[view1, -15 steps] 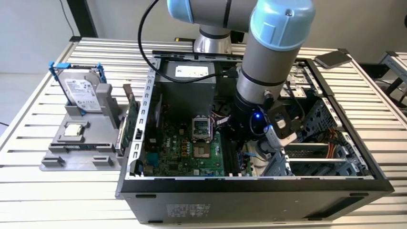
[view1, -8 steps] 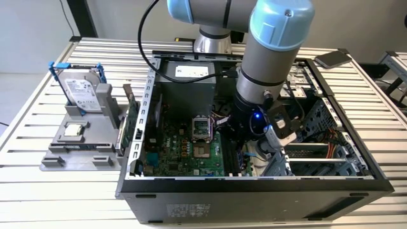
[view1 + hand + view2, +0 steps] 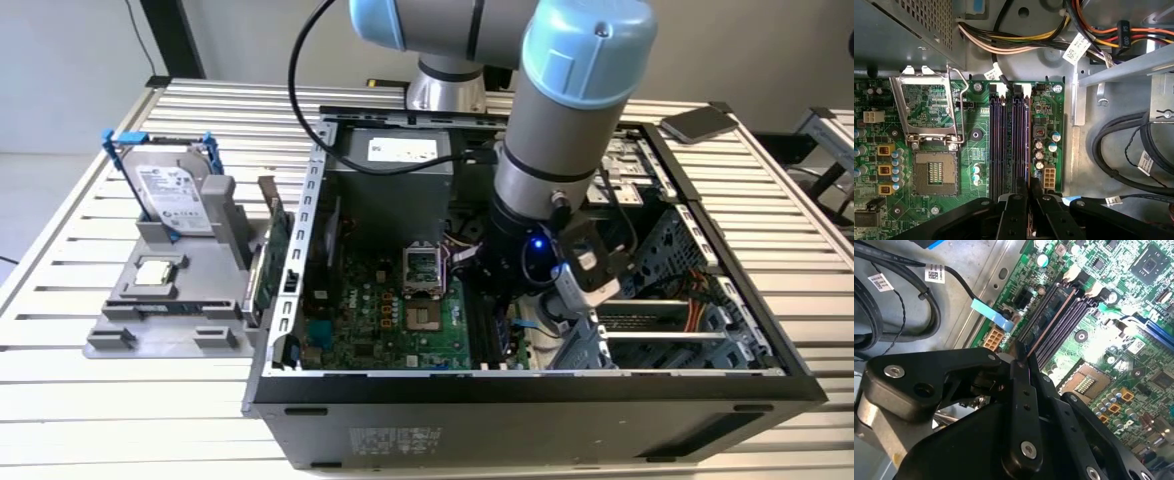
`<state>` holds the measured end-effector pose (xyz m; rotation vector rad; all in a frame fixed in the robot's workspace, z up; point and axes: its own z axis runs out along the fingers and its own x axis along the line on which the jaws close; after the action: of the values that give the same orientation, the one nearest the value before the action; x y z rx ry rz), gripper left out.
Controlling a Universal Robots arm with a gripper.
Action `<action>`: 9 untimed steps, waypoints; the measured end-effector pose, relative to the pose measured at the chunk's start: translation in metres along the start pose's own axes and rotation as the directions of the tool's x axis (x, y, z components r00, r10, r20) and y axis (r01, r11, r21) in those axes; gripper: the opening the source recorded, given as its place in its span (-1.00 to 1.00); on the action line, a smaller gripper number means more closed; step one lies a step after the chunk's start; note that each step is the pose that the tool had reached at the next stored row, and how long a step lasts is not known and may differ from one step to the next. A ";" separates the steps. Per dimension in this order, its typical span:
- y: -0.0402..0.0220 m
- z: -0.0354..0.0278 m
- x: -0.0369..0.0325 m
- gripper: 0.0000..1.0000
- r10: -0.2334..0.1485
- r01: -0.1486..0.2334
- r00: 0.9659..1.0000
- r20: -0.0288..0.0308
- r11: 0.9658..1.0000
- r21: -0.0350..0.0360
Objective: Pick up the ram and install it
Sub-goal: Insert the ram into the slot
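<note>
The gripper (image 3: pixel 1026 357) is squeezed on the ram (image 3: pixel 1046 327), which stands edge-down on a slot (image 3: pixel 1026 145) in the board (image 3: pixel 979 150). If it tilts, I think it could jam or bend.

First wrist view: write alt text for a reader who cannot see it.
A black gripper holds a thin ram stick edge-on over the outermost of four memory slots on a green motherboard. Beside the slots is an open processor socket with its metal frame raised, and bundled cables run across the grey case floor beyond.
</note>
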<state>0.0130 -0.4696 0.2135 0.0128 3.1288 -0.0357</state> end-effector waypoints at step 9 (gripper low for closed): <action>-0.0001 0.0016 0.0001 -1.00 0.000 0.000 1.000 0.000 1.000 0.000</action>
<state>0.0129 -0.4697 0.2119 0.0129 3.1292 -0.0363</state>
